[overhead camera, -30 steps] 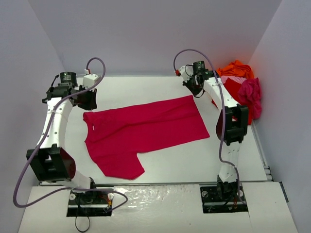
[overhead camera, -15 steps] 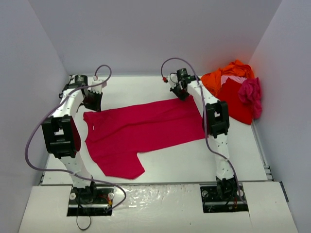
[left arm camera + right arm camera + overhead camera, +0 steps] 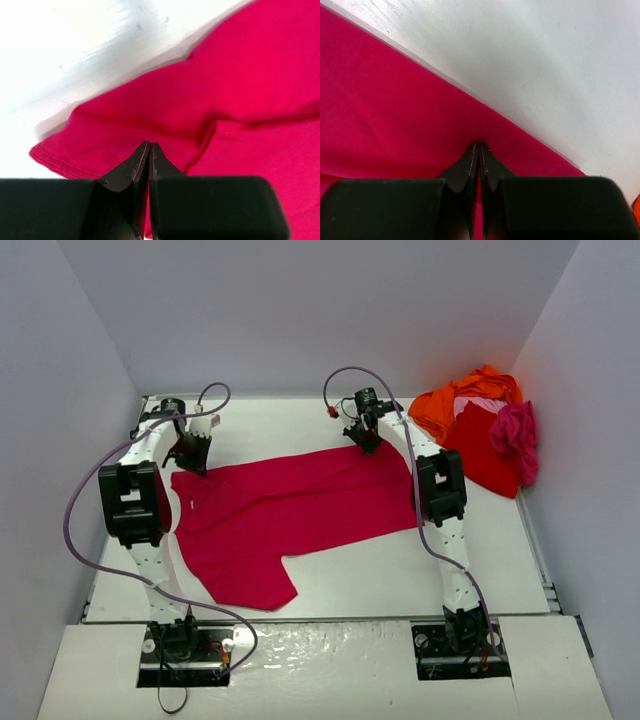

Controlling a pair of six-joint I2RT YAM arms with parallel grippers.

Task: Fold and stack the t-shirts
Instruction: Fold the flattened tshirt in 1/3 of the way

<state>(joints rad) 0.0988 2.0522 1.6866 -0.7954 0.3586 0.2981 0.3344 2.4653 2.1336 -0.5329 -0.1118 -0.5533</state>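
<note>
The shirt lay partly folded across the middle of the desk, one sleeve toward me. My left tool, closed, pressed its tips on the shirt's far left corner. My right tool, also closed, touched the far hem. Beyond, far right, the other shirts sat heaped. Only the far side folded in, no stack begun: nearly everything remained.

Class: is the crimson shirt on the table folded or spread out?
Partly folded: the shirt's far side is folded in, one sleeve sticking out.
</note>
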